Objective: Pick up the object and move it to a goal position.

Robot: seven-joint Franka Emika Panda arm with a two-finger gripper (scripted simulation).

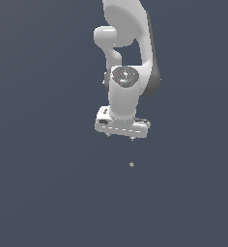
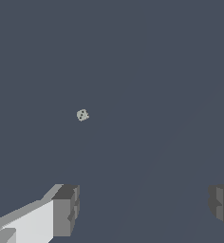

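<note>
Gripper (image 1: 121,136) hangs above the floor (image 1: 43,193), fingers (image 2: 65,209) spread wide, nothing held; object (image 1: 131,164) lies below, seemingly off-centre toward one finger; best to centre over it before descending, then close gently.

I see the arm (image 1: 128,53) as smooth, white, faintly glossy plastic-like shell with darker grey trim. The fingers (image 2: 66,211) look matt grey, flat-faced, with ridged edges on the pads. The object (image 2: 82,115) is pale beige-grey, dull, speckled with dark dots; possibly rough, too small to confirm. The surface (image 1: 38,193) below is uniformly matt slate-blue, featureless.
</note>
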